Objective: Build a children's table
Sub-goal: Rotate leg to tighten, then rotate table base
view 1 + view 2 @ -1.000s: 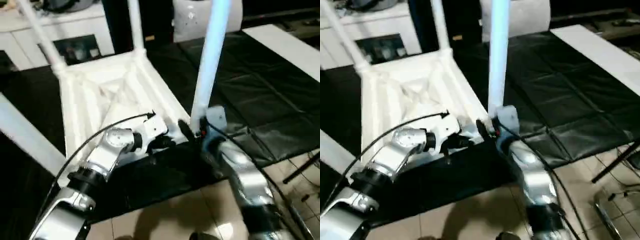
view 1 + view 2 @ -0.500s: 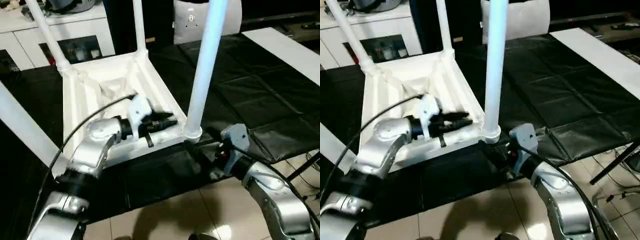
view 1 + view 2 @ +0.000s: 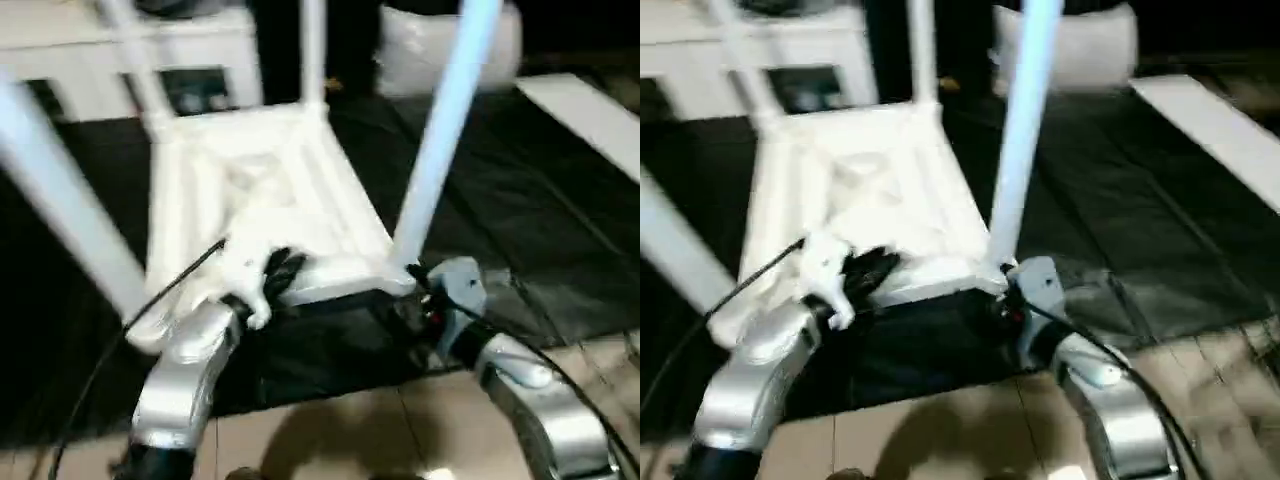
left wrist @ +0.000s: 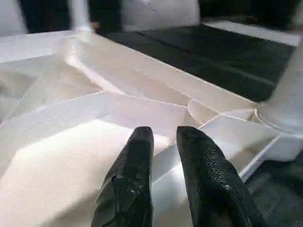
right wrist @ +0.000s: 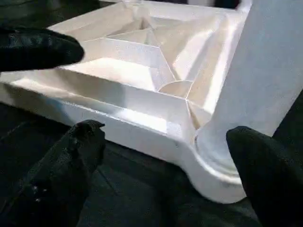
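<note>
The white tabletop [image 3: 270, 200] lies upside down on the black mat, its ribbed underside facing up. Legs stand in its corners: the near left leg [image 3: 60, 190], the near right leg [image 3: 448, 140], and two far legs [image 3: 313, 50]. My left gripper [image 4: 164, 135] hovers at the tabletop's near edge [image 3: 282, 270], its fingers a narrow gap apart with nothing between them. My right gripper [image 5: 165, 135] is wide open at the near right corner [image 3: 415, 295], one finger on each side of the leg's socket [image 5: 215, 156] without touching it.
A white cabinet [image 3: 200, 60] stands behind the tabletop, a white bag-like thing [image 3: 440, 45] at the back right. A white board [image 3: 590, 110] lies on the mat [image 3: 540, 220] at the right. The mat's near edge meets tiled floor [image 3: 350, 430].
The camera has shifted. My right gripper let go of the near right leg's base and opened wide. My left gripper opened slightly and drew back to the tabletop's near edge.
</note>
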Controlling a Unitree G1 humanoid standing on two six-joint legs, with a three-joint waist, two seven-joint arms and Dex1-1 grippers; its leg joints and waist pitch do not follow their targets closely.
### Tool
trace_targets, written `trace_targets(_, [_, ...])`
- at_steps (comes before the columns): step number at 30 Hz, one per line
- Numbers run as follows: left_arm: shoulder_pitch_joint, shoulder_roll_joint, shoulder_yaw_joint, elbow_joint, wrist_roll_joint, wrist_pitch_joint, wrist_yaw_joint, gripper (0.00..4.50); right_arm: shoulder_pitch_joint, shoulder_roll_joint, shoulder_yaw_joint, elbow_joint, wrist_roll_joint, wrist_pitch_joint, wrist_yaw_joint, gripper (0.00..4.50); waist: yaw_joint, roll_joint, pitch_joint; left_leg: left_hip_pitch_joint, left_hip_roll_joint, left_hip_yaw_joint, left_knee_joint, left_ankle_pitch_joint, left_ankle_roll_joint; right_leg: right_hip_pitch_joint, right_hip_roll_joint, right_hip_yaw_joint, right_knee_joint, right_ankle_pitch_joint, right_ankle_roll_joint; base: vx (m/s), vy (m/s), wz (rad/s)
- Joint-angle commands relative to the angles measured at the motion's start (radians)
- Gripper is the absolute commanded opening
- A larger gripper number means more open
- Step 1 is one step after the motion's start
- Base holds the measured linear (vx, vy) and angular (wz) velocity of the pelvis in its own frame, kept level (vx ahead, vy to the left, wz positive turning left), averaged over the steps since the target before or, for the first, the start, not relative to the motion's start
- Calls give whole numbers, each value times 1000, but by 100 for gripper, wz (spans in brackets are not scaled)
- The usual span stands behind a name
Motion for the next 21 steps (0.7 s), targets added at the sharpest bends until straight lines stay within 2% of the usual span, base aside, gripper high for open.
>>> trace_targets(1, [2,-1,-13,-23,-4,-7,16,106,-16,1,2,14,-12,8,8,450,22,-37,-36,-21,-36,88,76,-74,57,44,-227,67,-235,-794,60,-36,-84,45])
trace_targets(2, [10,-4,-16,-37,-5,0,23,106,-20,-2,4,20,-11,9,15,450,29,-50,-42,-49,-13,90,99,-92,91,66,-283,105,-217,-750,127,-32,-36,57])
trace_targets(3, [33,-2,-26,-71,3,29,41,106,-23,-2,-1,35,-2,13,30,450,33,-50,-45,-60,-5,83,107,-102,97,81,-307,110,-206,-684,131,-32,-36,57])
trace_targets(4, [37,-2,-29,-77,7,33,44,106,-23,-3,-1,38,5,19,33,450,37,-41,-47,-63,22,68,111,-115,97,104,-346,107,-202,-550,74,-36,7,52])
trace_targets(5, [50,2,-34,-87,17,37,47,106,-24,2,-11,51,37,24,51,450,43,-32,-42,-15,28,75,40,-104,93,87,-255,133,-186,-470,-96,-44,26,24])
trace_targets(6, [55,5,-36,-90,21,37,47,125,-24,5,-17,58,58,24,63,450,49,-14,-51,-11,33,80,-10,-55,112,100,-199,110,-163,-373,-165,-44,26,24])
trace_targets(7, [63,10,-34,-95,22,32,44,136,-27,-7,-10,59,53,31,66,450,38,-2,-51,34,51,88,-73,12,177,52,-79,57,-118,-233,-174,0,0,0])
trace_targets(8, [72,15,-32,-103,7,25,27,142,-27,-5,-12,61,57,26,60,450,21,25,-72,85,98,63,-71,44,214,18,-48,67,-73,-102,-140,-28,57,19])
trace_targets(9, [75,17,-32,-107,0,26,20,142,-28,-5,-12,62,57,24,58,450,22,26,-59,68,102,72,-76,-11,191,16,-60,96,-82,-39,-136,-28,57,19])
trace_targets(10, [87,30,-30,-121,-14,29,-1,148,-37,-7,-5,66,56,20,58,450,20,21,-56,57,98,74,-82,-68,159,26,-67,108,-89,-38,-141,-22,66,10])
trace_targets(11, [93,36,-32,-128,-15,30,-5,178,-41,-7,-2,68,57,20,63,450,19,10,-51,49,77,91,-93,-202,93,39,-78,121,-101,-97,-147,-44,50,-2])
trace_targets(12, [98,42,-33,-133,-19,32,-11,186,-44,-6,1,70,57,21,67,450,17,4,-52,45,69,95,-96,-241,72,46,-85,126,-106,-136,-146,-44,50,-2])
trace_targets(13, [103,49,-36,-141,-25,35,-14,186,-48,-3,2,73,58,21,70,450,18,3,-49,42,62,101,-100,-279,54,48,-87,129,-112,-191,-139,-60,30,-4])
trace_targets(14, [109,57,-37,-150,-32,37,-21,196,-53,5,-5,77,68,29,69,450,14,-5,-41,49,52,108,-104,-370,20,38,-97,137,-136,-378,-99,0,0,0])
trace_targets(17, [130,93,-39,-175,-63,41,-69,222,-68,7,1,83,82,65,75,450,1,-9,-40,43,47,110,-107,-358,24,38,-99,140,-149,-451,-62,0,0,0])
trace_targets(18, [147,118,-36,-195,-85,47,-107,233,-84,13,5,95,79,55,68,450,-5,-12,-42,39,45,110,-106,-327,29,38,-101,142,-151,-461,-52,0,0,0])
trace_targets(20, [164,150,-32,-219,-113,62,-155,238,-106,18,7,111,75,26,66,450,-16,-14,-44,25,44,107,-107,-287,38,43,-100,141,-145,-434,-55,0,0,0])
trace_targets(21, [170,163,-30,-227,-123,68,-172,238,-114,17,10,118,66,18,63,450,-16,-13,-45,27,44,109,-105,-277,41,40,-98,141,-145,-424,-57,0,0,0])
